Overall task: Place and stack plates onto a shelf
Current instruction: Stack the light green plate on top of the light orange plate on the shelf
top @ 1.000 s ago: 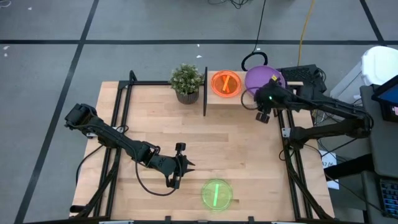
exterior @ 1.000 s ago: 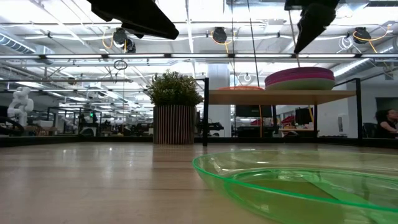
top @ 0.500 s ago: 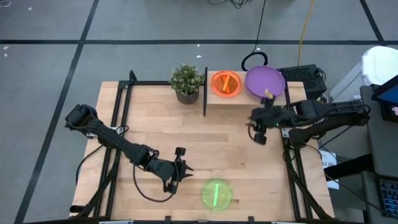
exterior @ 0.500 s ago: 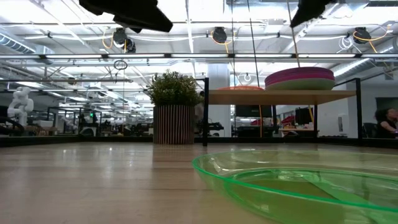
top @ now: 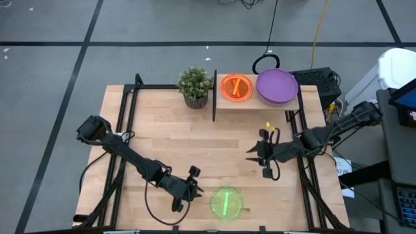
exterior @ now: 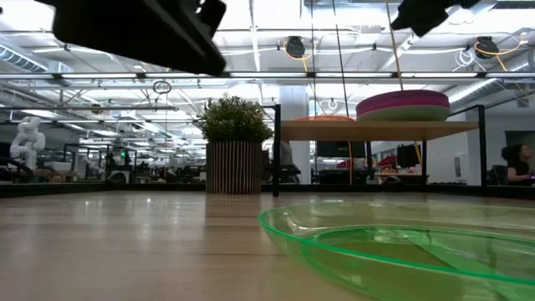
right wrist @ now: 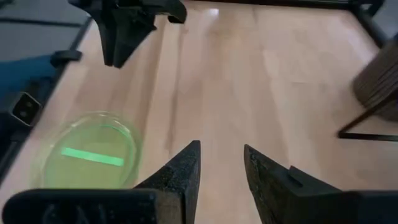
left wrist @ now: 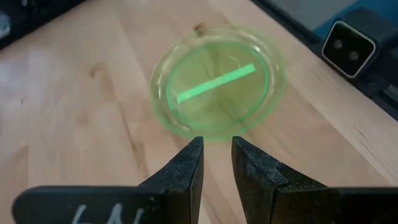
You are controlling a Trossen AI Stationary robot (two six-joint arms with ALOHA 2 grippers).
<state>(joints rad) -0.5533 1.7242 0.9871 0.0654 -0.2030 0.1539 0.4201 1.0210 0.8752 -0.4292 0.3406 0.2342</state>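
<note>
The lime green plate (top: 226, 202) lies just ahead of the left gripper (top: 193, 188), whose jaws stand slightly apart. The right gripper (top: 260, 158), jaws also parted and empty, hangs well away from it.

left gripper (top: 194, 190) low near the table's front, fingers slightly apart, right gripper (top: 259, 158) mid-table, fingers parted
</note>
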